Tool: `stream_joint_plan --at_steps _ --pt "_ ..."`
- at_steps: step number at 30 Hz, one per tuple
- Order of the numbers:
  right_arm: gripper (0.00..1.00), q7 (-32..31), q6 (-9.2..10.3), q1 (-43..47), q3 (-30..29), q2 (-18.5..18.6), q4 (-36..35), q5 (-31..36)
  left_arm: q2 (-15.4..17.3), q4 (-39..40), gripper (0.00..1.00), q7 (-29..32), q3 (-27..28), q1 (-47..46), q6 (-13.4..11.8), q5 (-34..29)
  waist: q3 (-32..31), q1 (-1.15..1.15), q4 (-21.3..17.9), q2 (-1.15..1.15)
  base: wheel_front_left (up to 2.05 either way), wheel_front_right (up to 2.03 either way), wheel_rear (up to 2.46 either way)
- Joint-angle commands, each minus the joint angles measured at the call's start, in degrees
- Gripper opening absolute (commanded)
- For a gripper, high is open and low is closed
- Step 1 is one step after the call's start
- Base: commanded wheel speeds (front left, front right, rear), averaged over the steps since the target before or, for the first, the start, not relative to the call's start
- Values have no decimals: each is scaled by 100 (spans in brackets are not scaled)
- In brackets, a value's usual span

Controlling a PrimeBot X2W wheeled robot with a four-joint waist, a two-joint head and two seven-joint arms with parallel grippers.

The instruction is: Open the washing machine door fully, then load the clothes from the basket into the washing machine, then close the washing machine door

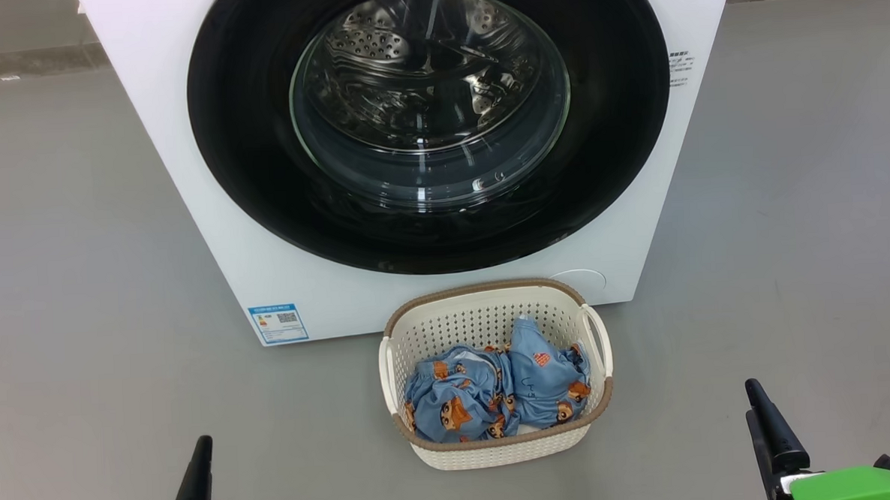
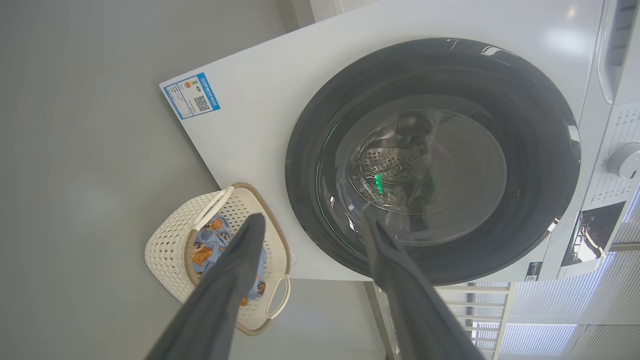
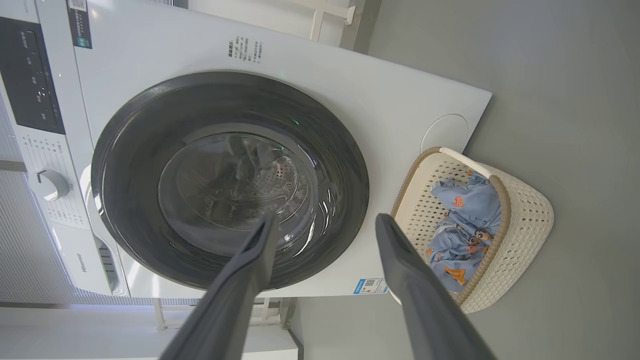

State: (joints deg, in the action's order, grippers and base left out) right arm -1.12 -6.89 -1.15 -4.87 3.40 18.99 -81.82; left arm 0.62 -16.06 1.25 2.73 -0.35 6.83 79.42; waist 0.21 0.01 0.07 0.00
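Note:
The white washing machine [image 1: 178, 164] faces me with its door [image 1: 245, 138] shut flat against the front, and the steel drum shows through the glass bowl. On the floor just in front stands the cream basket [image 1: 484, 287] with the light-blue bear-print clothes [image 1: 496, 390] crumpled inside. My left gripper [image 1: 200, 445] sits low at the left and my right gripper [image 1: 755, 394] low at the right, both well short of the basket. The left gripper [image 2: 314, 219] and the right gripper [image 3: 326, 219] each stand open and empty, pointing at the door [image 2: 540, 125] [image 3: 125, 150].
Grey floor [image 1: 79, 296] surrounds the machine and basket on both sides. A blue sticker [image 1: 278, 323] marks the machine's lower left corner and a round cover [image 1: 585, 278] its lower right. The dial [image 3: 50, 184] and control panel [image 3: 30, 75] run along the machine's top.

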Motion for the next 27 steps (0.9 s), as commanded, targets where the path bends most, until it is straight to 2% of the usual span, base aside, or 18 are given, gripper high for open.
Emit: stream_joint_plan --at_steps 1,27 --pt "100 63 -16 -223 59 90 -173 112 114 197 100 -50 45 -136 28 -138 1 -1 0 0 0 0 0" --pt "100 498 -28 -383 492 362 -88 1998 234 385 100 -493 -94 -124 39 -2297 -9 -1 -5 0 0 0 0"
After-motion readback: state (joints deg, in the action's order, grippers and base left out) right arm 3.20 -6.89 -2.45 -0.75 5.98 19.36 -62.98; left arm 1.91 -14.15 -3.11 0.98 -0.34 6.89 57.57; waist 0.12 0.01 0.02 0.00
